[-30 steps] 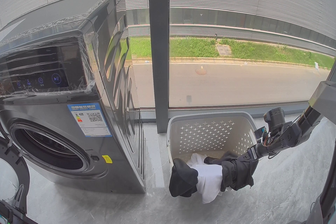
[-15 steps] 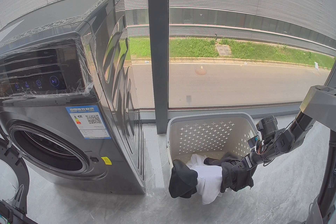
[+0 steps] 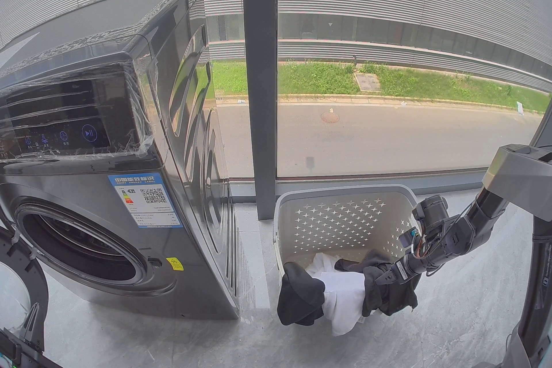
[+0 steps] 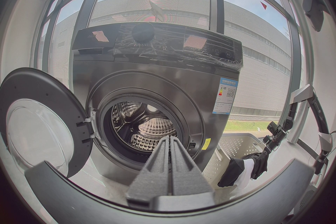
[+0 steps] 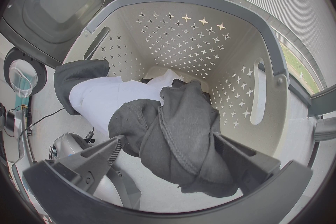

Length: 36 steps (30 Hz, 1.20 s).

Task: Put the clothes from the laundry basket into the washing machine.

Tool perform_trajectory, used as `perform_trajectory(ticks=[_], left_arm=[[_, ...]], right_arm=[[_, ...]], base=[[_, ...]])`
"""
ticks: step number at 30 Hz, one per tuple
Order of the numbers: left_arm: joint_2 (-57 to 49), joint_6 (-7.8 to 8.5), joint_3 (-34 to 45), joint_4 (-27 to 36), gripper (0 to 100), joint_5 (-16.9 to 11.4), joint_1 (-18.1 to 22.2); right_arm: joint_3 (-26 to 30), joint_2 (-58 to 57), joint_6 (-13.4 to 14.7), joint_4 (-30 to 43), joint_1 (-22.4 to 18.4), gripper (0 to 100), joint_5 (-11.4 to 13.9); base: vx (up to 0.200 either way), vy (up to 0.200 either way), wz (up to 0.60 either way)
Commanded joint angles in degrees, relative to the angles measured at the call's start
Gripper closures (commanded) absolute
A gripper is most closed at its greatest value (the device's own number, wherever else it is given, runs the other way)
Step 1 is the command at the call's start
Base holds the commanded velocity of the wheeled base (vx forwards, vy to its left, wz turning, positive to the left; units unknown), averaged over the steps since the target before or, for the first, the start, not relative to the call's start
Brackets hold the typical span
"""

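The clothes lay heaped at the near side of the laundry basket, spilling over its front rim: a dark grey garment bunched on top at the right, a white garment beside it in the middle, and a black garment hanging over the rim at the left. None of them had reached the washing machine, which stood just left of the basket with its door swung open and its drum apparently empty. The right gripper was down at the grey garment with its fingers spread wide, one on each side of the bunched cloth and not closed on it. The left gripper hung low in front of the drum opening, its fingers pressed together and holding nothing. The step in hand looked like the first pick, with the task barely begun. The next move would call for the right fingers to close on a thick fold of the grey cloth, then lift it high enough to clear the rim without dragging the white garment along, before carrying it left to the open drum.
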Motion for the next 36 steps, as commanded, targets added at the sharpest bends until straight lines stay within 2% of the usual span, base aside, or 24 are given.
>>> perform_trajectory(ticks=[1, 13, 19, 23, 29, 32, 33, 34, 36], left_arm=[[-0.9, -0.02, 0.0, 0.0, 100, 0.0, 0.0], [-0.9, -0.02, 0.0, 0.0, 100, 0.0, 0.0], [-0.9, -0.11, 0.0, 0.0, 100, 0.0, 0.0], [-0.9, -0.11, 0.0, 0.0, 100, 0.0, 0.0], [-0.9, -0.11, 0.0, 0.0, 100, 0.0, 0.0], [-0.9, -0.02, 0.0, 0.0, 100, 0.0, 0.0], [-0.9, -0.02, 0.0, 0.0, 100, 0.0, 0.0], [-0.9, -0.02, 0.0, 0.0, 100, 0.0, 0.0], [-0.9, -0.11, 0.0, 0.0, 100, 0.0, -0.1]], right_arm=[[-1.6, 1.4, -0.1, -0.1, 0.3, 100, -0.1], [-1.2, 1.4, -0.7, -0.1, 0.4, 100, 0.0], [-1.0, -4.5, 0.0, 0.0, 0.3, 100, 0.2], [-0.3, -10.3, 0.5, 0.1, -0.3, 100, 2.6], [1.3, -15.4, 0.5, 0.3, 0.0, 100, 3.9], [1.0, -19.3, 0.7, 0.2, 0.3, 100, 7.2], [1.0, -19.3, 0.7, 0.2, 0.3, 100, 7.2], [0.8, -23.4, 1.1, 0.1, 0.5, 100, 9.3], [0.7, -24.8, 1.4, 0.1, 0.7, 100, 9.9]], base=[[0.000, 0.000, 0.00], [0.000, 0.000, 0.00], [0.000, 0.000, 0.00], [0.000, 0.000, 0.00], [0.000, 0.000, 0.00], [0.000, 0.000, 0.00], [0.000, 0.000, 0.00], [0.000, 0.000, 0.00], [0.000, 0.000, 0.00]])
